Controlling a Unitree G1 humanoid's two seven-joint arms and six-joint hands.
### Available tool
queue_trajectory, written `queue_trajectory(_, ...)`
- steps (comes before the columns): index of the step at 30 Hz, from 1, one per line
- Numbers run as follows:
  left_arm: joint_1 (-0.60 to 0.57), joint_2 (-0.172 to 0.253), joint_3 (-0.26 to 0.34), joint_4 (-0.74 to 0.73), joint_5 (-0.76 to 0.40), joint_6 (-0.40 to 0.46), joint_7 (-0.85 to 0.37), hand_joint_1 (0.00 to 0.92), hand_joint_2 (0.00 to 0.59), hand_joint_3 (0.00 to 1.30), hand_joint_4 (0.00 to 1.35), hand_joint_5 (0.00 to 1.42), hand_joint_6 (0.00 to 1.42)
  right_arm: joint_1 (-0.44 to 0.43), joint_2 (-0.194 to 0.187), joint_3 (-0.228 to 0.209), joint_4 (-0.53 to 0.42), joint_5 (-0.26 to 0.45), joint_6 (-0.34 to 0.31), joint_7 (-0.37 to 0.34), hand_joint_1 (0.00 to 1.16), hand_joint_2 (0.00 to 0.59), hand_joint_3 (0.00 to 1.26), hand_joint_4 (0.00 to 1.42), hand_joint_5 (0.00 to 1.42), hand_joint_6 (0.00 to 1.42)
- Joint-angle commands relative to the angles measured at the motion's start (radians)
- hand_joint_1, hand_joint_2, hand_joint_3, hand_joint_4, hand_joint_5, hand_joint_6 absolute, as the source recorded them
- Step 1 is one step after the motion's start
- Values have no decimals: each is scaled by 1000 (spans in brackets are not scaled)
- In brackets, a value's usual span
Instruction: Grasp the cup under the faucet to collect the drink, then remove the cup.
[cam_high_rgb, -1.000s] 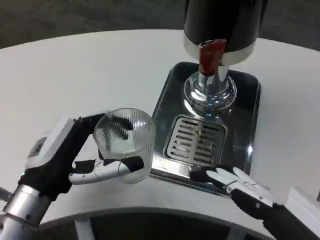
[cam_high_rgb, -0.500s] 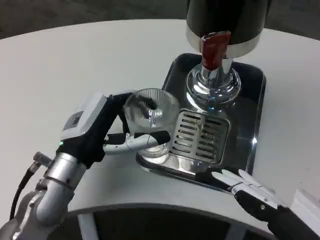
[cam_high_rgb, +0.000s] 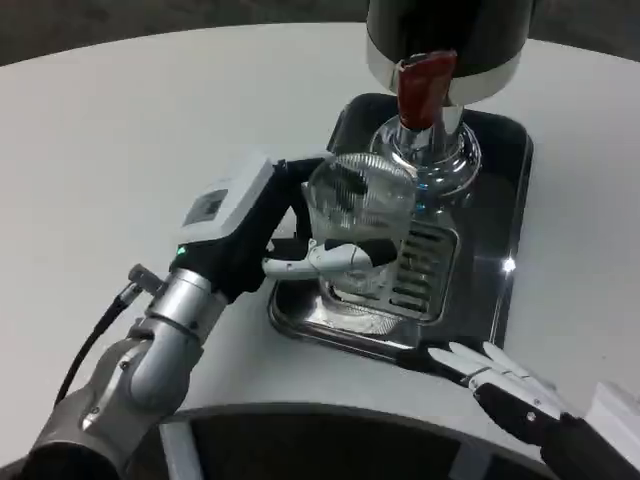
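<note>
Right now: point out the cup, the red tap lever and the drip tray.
cup (cam_high_rgb: 362, 215), head view: on its ribbed glass wall.
red tap lever (cam_high_rgb: 420, 88), head view: middle of the lever's red face.
drip tray (cam_high_rgb: 500, 210), head view: bare metal right of the grate.

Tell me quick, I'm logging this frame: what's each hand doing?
Left hand: holding the clear ribbed glass cup.
Right hand: open, holding nothing, fingers apart.

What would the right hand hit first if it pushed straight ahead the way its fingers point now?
Probably the left hand or the cup it holds: the right hand lies open with fingertips aimed up-left toward them, seemingly at about the same height, though depth is unclear.
</note>
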Motion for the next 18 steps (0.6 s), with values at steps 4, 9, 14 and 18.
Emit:
queue_trajectory(4,-47,-28,-44,7,8,18,20,300,134,781,859,981,574,27,11,-10,-14,7,-12,-12,501,464,155,83,0,0)
queue_trajectory(9,-55,-34,-62,6,10,38,21,301,134,781,859,991,566,35,14,-17,-14,10,-16,-14,501,464,155,83,0,0)
queue_trajectory(14,-66,-37,-76,11,5,58,2,301,135,781,859,982,564,35,13,-19,-14,14,-15,-13,501,464,155,83,0,0)
queue_trajectory(18,-66,-36,-84,6,5,62,-2,299,132,781,859,981,563,36,14,-18,-14,13,-14,-13,501,464,155,83,0,0)
